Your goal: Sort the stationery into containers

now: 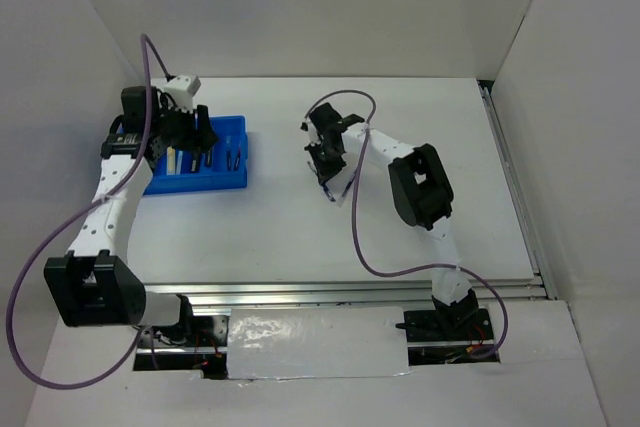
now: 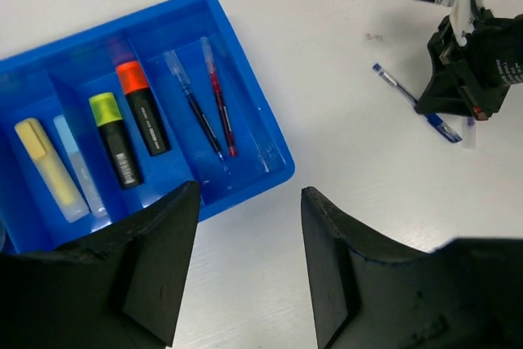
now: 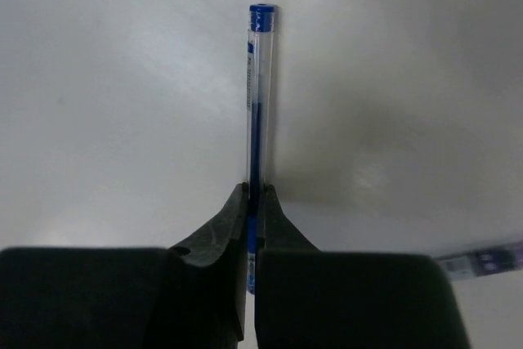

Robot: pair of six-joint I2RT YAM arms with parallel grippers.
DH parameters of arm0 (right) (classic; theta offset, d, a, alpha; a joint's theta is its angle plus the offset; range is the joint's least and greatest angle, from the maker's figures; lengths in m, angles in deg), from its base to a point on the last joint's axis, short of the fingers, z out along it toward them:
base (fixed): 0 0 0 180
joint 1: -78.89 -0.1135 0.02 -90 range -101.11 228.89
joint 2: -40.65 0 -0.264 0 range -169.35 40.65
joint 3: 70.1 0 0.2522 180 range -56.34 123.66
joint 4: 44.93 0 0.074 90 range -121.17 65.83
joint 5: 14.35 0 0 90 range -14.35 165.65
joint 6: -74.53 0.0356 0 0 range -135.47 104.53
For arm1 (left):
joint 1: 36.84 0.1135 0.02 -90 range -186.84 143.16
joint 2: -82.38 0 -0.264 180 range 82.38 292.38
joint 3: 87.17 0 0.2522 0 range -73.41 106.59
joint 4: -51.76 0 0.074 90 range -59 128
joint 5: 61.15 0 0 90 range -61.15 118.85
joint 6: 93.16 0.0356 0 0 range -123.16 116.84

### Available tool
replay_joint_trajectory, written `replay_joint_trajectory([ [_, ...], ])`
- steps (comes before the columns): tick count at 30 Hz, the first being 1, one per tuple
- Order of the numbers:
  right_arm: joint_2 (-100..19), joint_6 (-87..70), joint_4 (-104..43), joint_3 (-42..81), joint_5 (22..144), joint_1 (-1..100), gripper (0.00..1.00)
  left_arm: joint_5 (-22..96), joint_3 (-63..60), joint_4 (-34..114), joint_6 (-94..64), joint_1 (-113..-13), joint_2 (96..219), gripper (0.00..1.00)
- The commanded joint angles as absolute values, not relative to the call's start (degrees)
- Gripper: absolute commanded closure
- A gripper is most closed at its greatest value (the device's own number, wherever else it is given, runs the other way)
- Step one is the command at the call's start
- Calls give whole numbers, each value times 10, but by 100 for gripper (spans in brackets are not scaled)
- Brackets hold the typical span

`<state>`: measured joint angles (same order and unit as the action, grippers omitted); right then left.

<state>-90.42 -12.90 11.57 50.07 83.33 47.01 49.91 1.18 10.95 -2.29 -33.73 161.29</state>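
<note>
Top external view: we see the blue tray [image 1: 240, 129] at about 9 o'clock on the white table [image 1: 430, 117], close to the left wall. The left gripper [image 1: 192, 139] hangs over the tray's 9 o'clock half. The right gripper [image 1: 325, 162] stands near the table's middle, well apart from the tray. From it, bare table runs toward 12 o'clock to the back wall and toward 3 o'clock to the metal rail [image 1: 515, 187] at the table's right edge.

Left wrist view: the left gripper is released, its jaws wide apart with nothing between them, above the tray's near rim. Reading the tray from 9 to 3 o'clock, we find a cream bar [image 2: 49, 161] beside a pale blue bar [image 2: 78, 165]. Next come a yellow-capped highlighter [image 2: 114, 138] and an orange-capped highlighter [image 2: 143, 108]. A dark-inked pen [image 2: 196, 112] and a red pen [image 2: 219, 104] share the last compartment. At 2 o'clock a blue pen [image 2: 392, 83] shows on open table under the right gripper.

Right wrist view: the right gripper is clenched on the blue pen's near end, and the pen points to 12 o'clock. We cannot tell whether the pen touches the table. Bare surface lies on both sides of it. At 4 o'clock a blurred purple pen [image 3: 490, 261] lies at the frame's edge.
</note>
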Motion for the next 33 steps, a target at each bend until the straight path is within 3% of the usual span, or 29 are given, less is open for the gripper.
replay_joint_trajectory([
  [1, -837, -149, 100, 474, 945, 450, 100, 584, -19, 159, 78, -324, 1558, 35],
  [4, -800, -148, 99, 475, 1064, 445, 100, 637, -54, 152, 171, -322, 1509, 35],
  [8, -773, -139, 102, 471, 1206, 444, 100, 762, -97, 73, 412, -341, 1440, 34],
  [11, -766, -141, 120, 456, 1321, 443, 100, 735, -107, -59, 568, -401, 1420, 34],
  [17, -755, -206, 213, 424, 1426, 434, 100, 665, -133, -152, 759, -489, 1385, 37],
  [24, -789, -365, 386, 462, 1461, 414, 100, 629, -119, -183, 819, -568, 1405, 52],
  [33, -777, -375, 387, 445, 1453, 393, 100, 660, -92, -162, 781, -596, 1451, 52],
])
